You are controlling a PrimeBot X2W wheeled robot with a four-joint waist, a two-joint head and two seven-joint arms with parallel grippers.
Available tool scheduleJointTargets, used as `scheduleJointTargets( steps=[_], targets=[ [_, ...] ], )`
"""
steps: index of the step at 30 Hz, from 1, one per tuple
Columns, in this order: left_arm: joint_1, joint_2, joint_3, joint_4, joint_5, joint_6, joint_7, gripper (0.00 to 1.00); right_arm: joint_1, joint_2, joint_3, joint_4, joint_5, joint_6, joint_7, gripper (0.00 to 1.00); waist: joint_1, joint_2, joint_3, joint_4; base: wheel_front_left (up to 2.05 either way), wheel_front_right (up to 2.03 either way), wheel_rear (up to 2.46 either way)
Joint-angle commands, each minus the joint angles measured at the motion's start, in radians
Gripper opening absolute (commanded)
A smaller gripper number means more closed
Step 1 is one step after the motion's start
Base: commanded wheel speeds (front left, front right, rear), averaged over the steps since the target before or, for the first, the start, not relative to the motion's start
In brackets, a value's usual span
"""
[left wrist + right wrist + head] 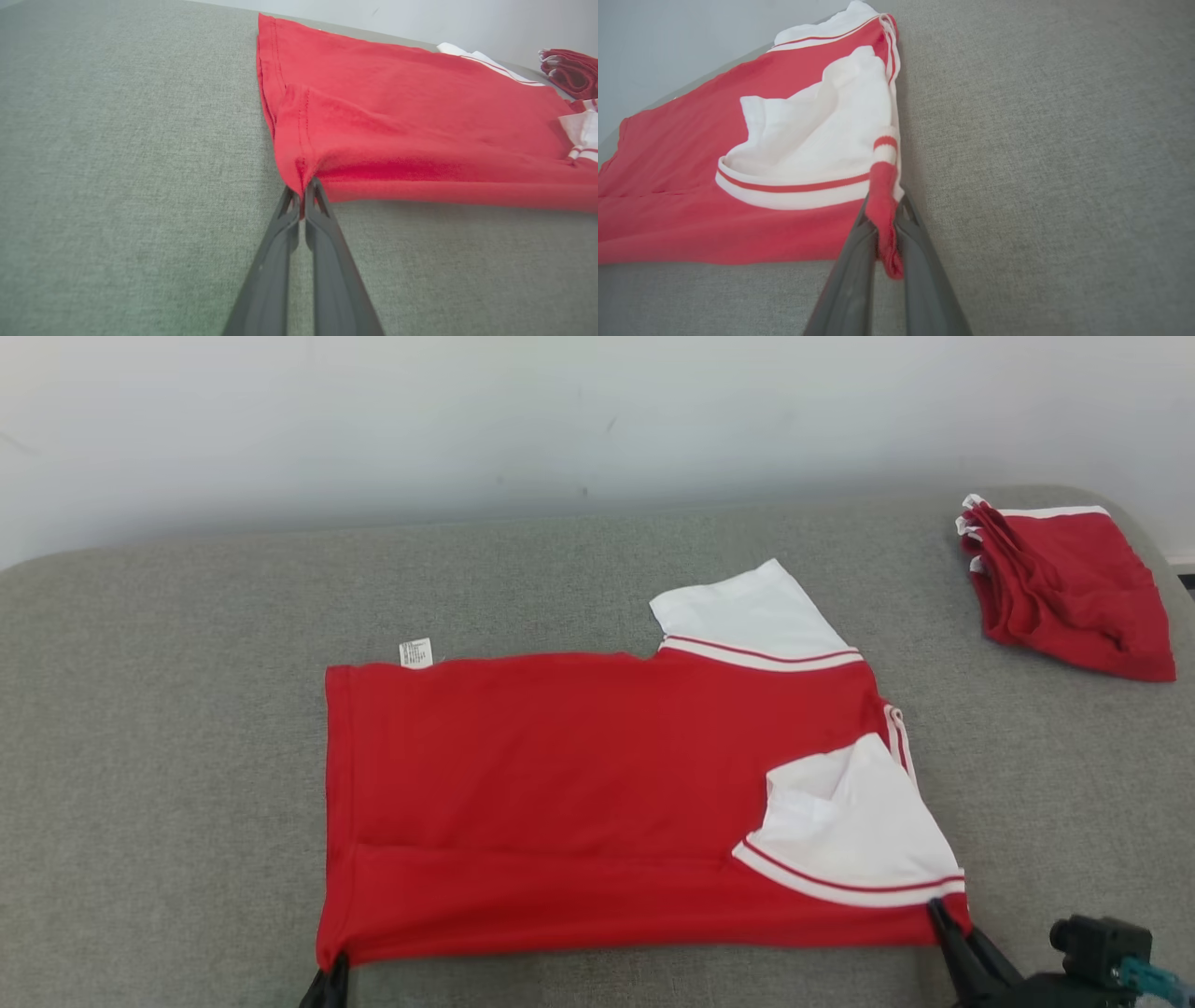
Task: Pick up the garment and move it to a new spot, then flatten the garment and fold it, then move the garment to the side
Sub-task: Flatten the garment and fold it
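A: What lies under everything?

B: A grey woven fabric surface (168, 728), flat, with rounded corners at ten and two o'clock in the head view.

A: And behind it?

B: A pale wall (373, 420) runs across twelve o'clock and meets the surface's far edge. Near that seam is a tiny dark speck (583, 491), with a short faint streak (610, 425) higher up.

A: Anything else lying there?

B: A folded red pile (1069, 588) at two o'clock, close to the rounded corner. White trim shows along its far edge and as little tips on its nine o'clock side. It has several layers, but I can't tell how many.

A: And past it?

B: A dark sliver (1186, 581) at three o'clock, beyond the surface's edge. It's too small to make out.
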Motion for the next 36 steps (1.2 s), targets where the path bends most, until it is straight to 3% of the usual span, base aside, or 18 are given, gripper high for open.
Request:
scheduleJointTargets(
  steps=[1, 6, 7, 8, 9, 16, 22, 29, 36],
  targets=[
    [0.019, 0.003, 0.004, -0.009, -0.007, 0.010, 0.003, 0.00, 0.022, 0.010, -0.011, -0.017, -0.014, -0.003, 0.006, 0.00, 0.0001, 0.0000, -0.004, 0.002, 0.00, 0.00, 0.00],
    [0.069, 0.005, 0.008, -0.041, -0.020, 0.030, 0.013, 0.00, 0.107, 0.060, -0.061, -0.110, -0.052, -0.003, 0.062, 0.00, 0.0001, 0.0000, -0.016, 0.010, 0.00, 0.00, 0.00],
    [0.071, 0.009, 0.003, -0.044, -0.010, 0.031, 0.012, 0.29, 0.117, 0.064, -0.072, -0.124, -0.068, -0.003, 0.062, 0.05, 0.0001, 0.0000, -0.018, 0.011, 0.00, 0.00, 0.00],
    [0.073, 0.008, 0.002, -0.048, -0.010, 0.031, 0.011, 0.77, 0.126, 0.068, -0.079, -0.134, -0.083, -0.003, 0.063, 0.45, 0.0001, 0.0000, -0.020, 0.013, 0.00, 0.00, 0.00],
    [0.078, 0.006, 0.003, -0.050, -0.013, 0.031, 0.009, 1.00, 0.137, 0.075, -0.085, -0.143, -0.091, -0.003, 0.068, 1.00, 0.0001, 0.0000, -0.022, 0.015, 0.00, 0.00, 0.00],
    [0.079, 0.006, 0.018, -0.078, 0.005, 0.041, -0.004, 1.00, 0.144, 0.109, -0.114, -0.216, -0.139, -0.003, 0.059, 1.00, 0.0001, 0.0000, -0.029, 0.021, 0.00, 0.00, 0.00],
    [0.070, -0.014, 0.107, -0.191, 0.084, 0.057, -0.013, 1.00, 0.110, 0.113, -0.109, -0.270, -0.183, -0.003, -0.053, 1.00, 0.0001, 0.0000, -0.034, 0.028, 0.00, 0.00, 0.00],
    [0.085, -0.060, 0.224, -0.304, 0.221, 0.053, -0.014, 1.00, 0.076, 0.131, -0.088, -0.262, -0.224, -0.003, -0.171, 1.00, 0.0001, 0.0000, -0.041, 0.032, 0.00, 0.00, 0.00],
    [0.087, -0.100, 0.286, -0.322, 0.306, 0.041, -0.014, 1.00, 0.048, 0.121, -0.057, -0.230, -0.258, -0.003, -0.230, 1.00, 0.0001, 0.0000, -0.044, 0.027, 0.00, 0.00, 0.00]
  ],
)
